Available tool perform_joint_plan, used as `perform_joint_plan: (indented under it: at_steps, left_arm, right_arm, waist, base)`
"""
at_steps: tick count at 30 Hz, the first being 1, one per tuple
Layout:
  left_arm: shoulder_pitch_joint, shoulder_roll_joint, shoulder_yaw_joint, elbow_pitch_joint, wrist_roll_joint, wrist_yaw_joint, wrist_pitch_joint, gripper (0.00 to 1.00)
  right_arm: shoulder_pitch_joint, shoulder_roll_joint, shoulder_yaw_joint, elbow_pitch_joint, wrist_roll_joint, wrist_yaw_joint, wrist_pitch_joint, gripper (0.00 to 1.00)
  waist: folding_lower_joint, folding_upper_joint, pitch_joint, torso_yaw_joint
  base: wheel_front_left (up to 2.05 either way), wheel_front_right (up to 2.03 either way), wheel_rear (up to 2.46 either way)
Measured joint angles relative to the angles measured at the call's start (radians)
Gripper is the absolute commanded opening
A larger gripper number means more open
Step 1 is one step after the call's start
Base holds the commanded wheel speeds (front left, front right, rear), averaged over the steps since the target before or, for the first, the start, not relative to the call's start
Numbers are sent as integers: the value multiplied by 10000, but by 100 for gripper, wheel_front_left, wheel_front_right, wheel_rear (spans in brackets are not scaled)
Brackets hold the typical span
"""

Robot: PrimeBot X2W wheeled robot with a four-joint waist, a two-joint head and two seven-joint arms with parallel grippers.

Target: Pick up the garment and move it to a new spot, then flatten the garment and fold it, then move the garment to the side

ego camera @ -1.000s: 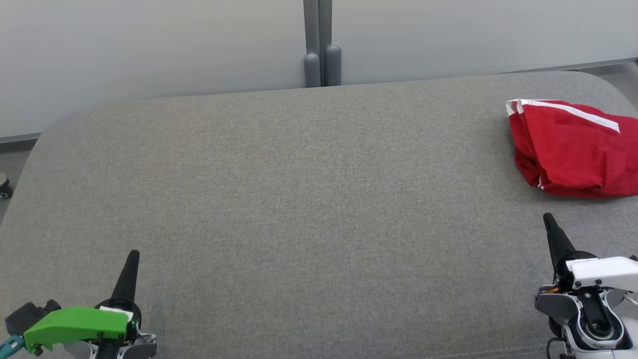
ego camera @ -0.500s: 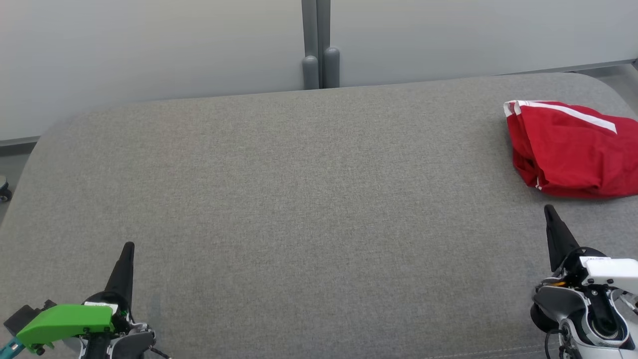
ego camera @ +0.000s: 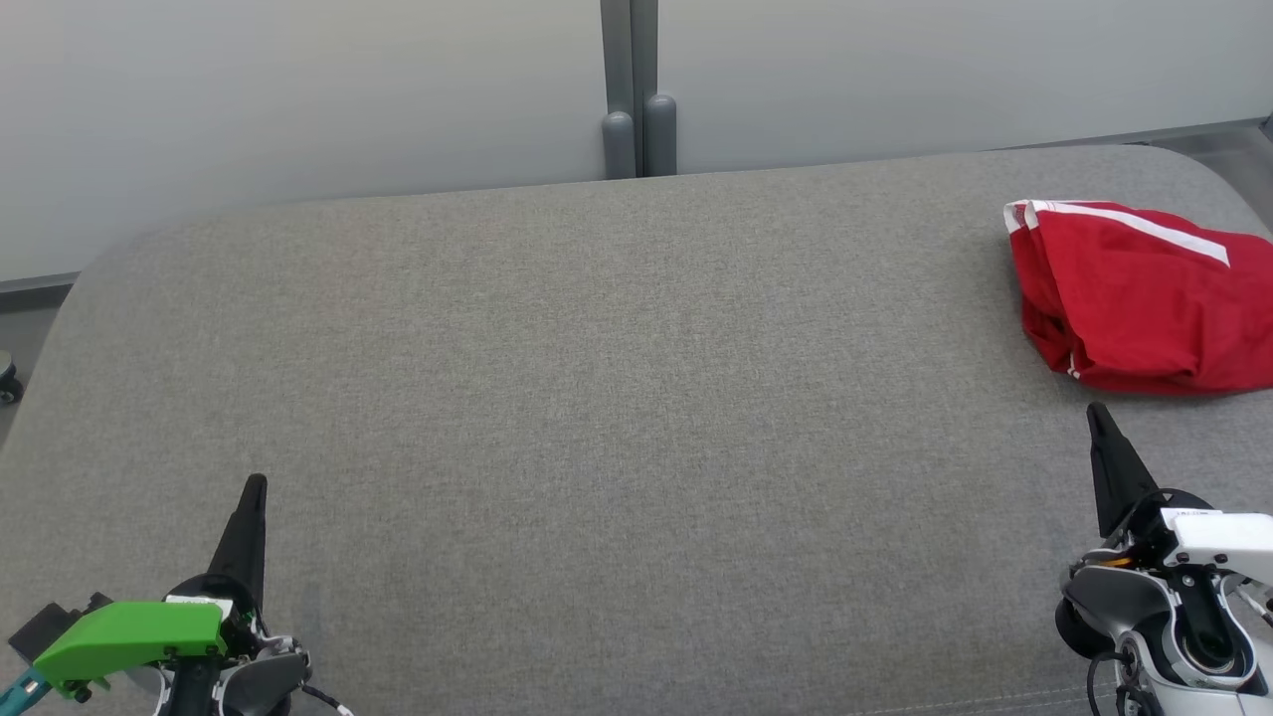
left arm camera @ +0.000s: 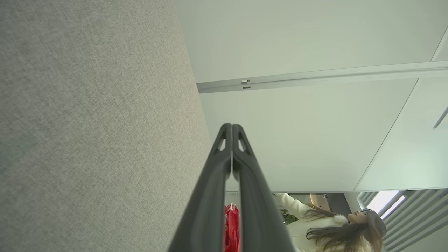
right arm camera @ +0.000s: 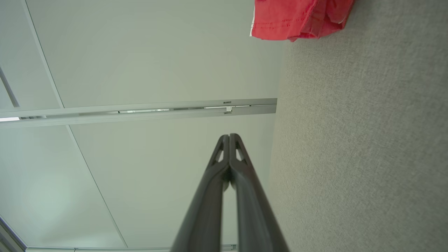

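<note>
Grey fabric-covered surface (ego camera: 597, 398), pale wall panels (ego camera: 298, 99) behind, grey post (ego camera: 629, 50) between them, person in white (left arm camera: 309, 224)

A grey fabric surface (ego camera: 597, 418) spreads across most of my head view, with pale wall panels (ego camera: 298, 89) along the top and a grey post (ego camera: 630, 60) at top centre. Floor (ego camera: 22, 323) shows at the left edge, and daylight comes past slats (left arm camera: 420, 210) at the lower right of my left wrist view

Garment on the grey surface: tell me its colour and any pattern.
The garment is red with a white stripe; the head view shows it best.
</note>
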State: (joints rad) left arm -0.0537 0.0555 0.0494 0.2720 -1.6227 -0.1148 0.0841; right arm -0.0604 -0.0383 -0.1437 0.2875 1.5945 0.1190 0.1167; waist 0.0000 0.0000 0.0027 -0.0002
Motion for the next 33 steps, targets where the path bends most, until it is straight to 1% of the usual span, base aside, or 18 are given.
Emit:
perform_joint_plan:
  at_steps: [33]
  left_arm:
    - [-21,-6,25,61,0,-10,2,0]
  right_arm:
    - [0,0,8,-21,15,29,0,0]
  waist:
    - [0,0,-1,2]
  base:
    - [0,0,0]
